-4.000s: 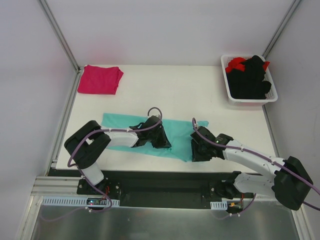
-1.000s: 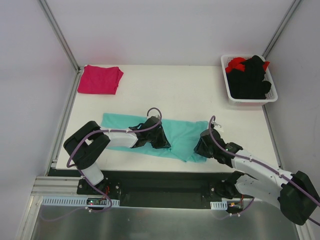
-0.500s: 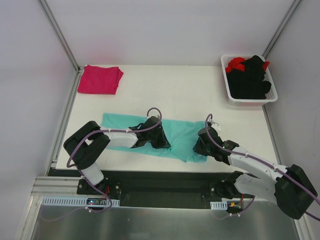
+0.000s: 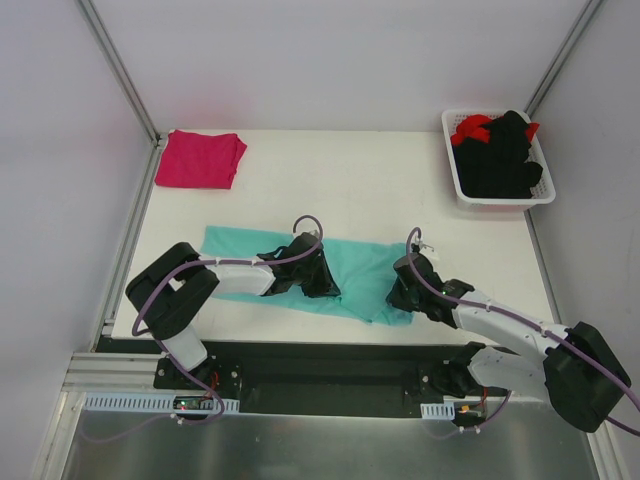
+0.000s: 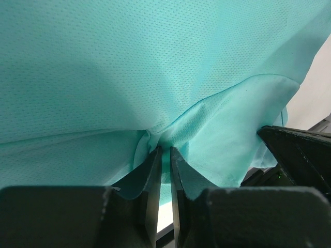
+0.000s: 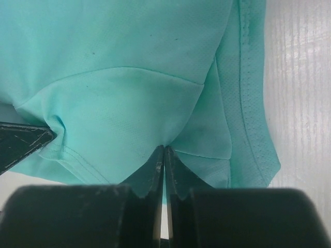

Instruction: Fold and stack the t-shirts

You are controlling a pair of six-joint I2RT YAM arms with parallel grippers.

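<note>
**Q:** Where does the teal t-shirt [image 4: 360,263] lie?

**A:** In the lower middle of the overhead view. It is spread on the white table [image 4: 340,185], with its long side running left to right. Both arms reach over its near edge.

**Q:** What is the state of the left gripper [image 5: 164,151]?

**A:** It is closed to a thin slit. In the left wrist view, its dark fingers [image 5: 152,173] rise from the bottom centre of the frame and pinch a raised fold of the teal cloth between their tips. In the overhead view, this grip sits near the middle of the shirt's lower edge.

**Q:** And the right gripper [image 6: 164,150]?

**A:** It is shut, with the two fingers meeting at a point. They nip a small pleat of the same teal fabric at the lower centre of the right wrist view. A stitched hem runs down the right side of that frame, with bare table beyond it. In the overhead view, this grip is at the shirt's lower right corner.

**Q:** Where are the other garments?

**A:** The pink t-shirt [image 4: 200,158] lies folded at the upper left corner of the table, well apart from the teal one. A white basket [image 4: 451,160] stands at the upper right. It holds black garments [image 4: 500,165], with a red garment [image 4: 473,128] showing at the top.
</note>
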